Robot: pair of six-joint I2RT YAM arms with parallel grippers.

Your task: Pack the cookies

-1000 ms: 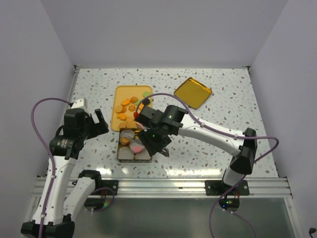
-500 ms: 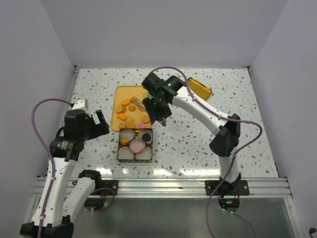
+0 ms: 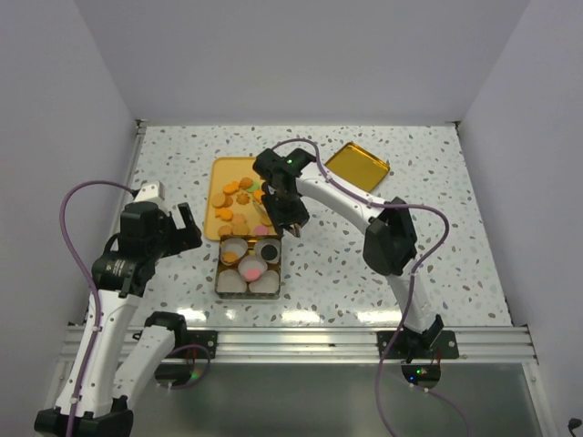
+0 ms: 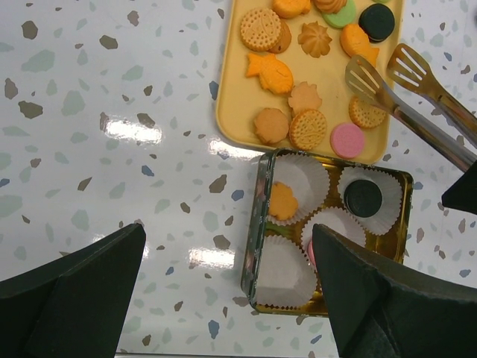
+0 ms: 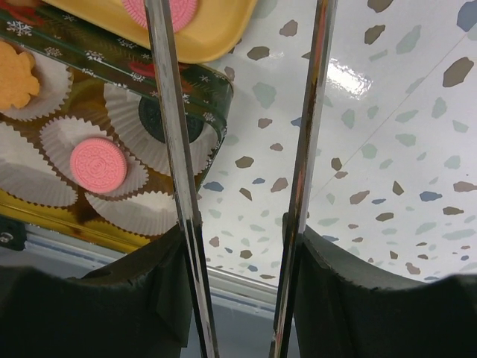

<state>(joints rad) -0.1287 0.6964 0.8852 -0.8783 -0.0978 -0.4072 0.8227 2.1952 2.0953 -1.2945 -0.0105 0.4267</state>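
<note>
Small round cookies [image 4: 307, 128], mostly orange and tan with one pink, two green and one black, lie spread over a flat yellow rectangular tray [image 4: 235, 104]. Touching the tray's near edge is a dark green rectangular tin [image 4: 257, 224] lined with white pleated paper cups [image 4: 283, 268]. Three cups are filled: one with an orange cookie [image 4: 283, 201], one with a black cookie [image 4: 363, 198] and one with a pink cookie [image 5: 97, 162]; the other cups in view are empty.

A pair of slim metal tongs [image 4: 417, 112] reaches over the tray's right side, its slotted tips apart and near a tan cookie, with nothing between them. The right claw [image 5: 238, 239] is closed partway around the tongs, one finger pressed on each arm. The left claw [image 4: 228, 231] gapes fully wide and grips nothing, hanging above the white speckled worktop [image 4: 112, 112] to the left of the tin. A shiny gold rectangular lid [image 3: 357, 168] lies on the worktop to the right of the tray, well apart from the tin.
</note>
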